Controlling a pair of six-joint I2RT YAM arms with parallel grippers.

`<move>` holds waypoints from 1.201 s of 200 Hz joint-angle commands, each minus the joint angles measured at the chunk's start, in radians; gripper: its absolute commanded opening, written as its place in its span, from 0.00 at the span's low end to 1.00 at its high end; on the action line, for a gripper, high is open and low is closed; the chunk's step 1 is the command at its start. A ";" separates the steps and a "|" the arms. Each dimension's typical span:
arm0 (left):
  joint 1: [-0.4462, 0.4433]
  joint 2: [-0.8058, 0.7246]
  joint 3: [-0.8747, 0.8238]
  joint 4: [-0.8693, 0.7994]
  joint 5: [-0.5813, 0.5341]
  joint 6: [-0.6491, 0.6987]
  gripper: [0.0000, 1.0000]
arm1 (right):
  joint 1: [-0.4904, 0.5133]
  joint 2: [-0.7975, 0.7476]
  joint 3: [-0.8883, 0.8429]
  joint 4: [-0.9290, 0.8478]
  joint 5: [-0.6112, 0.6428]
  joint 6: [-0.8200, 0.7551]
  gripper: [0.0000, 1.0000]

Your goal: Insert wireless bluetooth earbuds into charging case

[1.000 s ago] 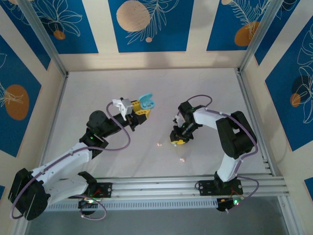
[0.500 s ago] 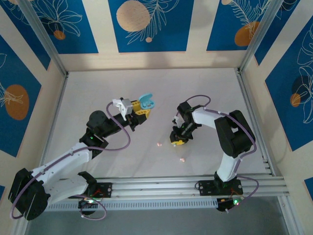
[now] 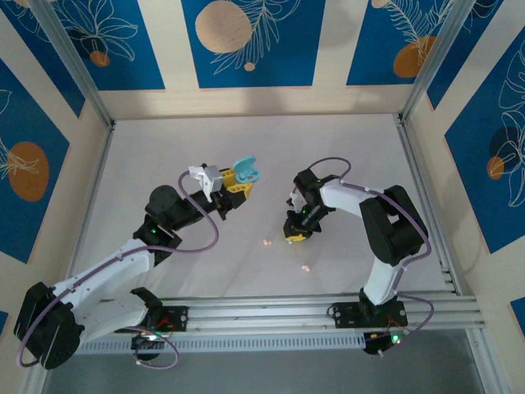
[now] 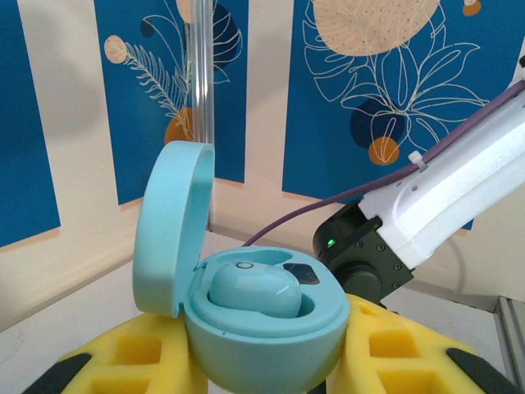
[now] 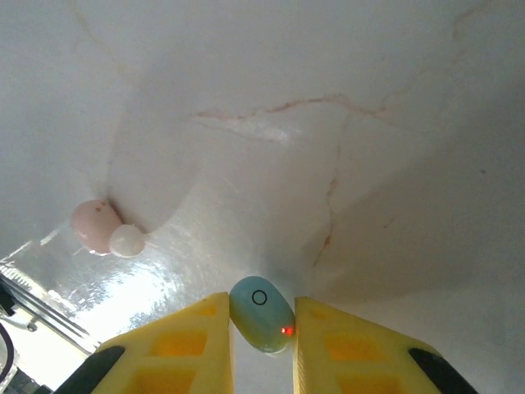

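1. The blue bud [image 5: 262, 312] sits pinched between my right fingers [image 5: 328, 332], both yellow tips touching its sides. A small red light glows on it. It is down at the bench [image 5: 369, 123], though I cannot tell whether it rests on the surface.
2. From above, the right fingers [image 3: 297, 235] point down at mid-bench.
3. A pink bud [image 5: 97, 224] lies on the bench near the blue one, with a paler nub touching it.
4. From above I see one pink bud [image 3: 267, 242] just left of the right fingers and another pink bud [image 3: 305, 268] nearer the arm bases.
5. The case [image 4: 262, 336], light blue, is clamped between my left fingers [image 4: 385, 345] with its lid up and open.
6. A seated bud [image 4: 254, 291] fills one well.
7. From above, the case [image 3: 245, 170] and left fingers [image 3: 235, 187] are well apart from the right arm.
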 commanded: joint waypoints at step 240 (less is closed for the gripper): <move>-0.094 0.277 0.045 0.220 -0.045 0.043 0.30 | -0.003 -0.523 0.344 -0.003 -0.061 0.304 0.21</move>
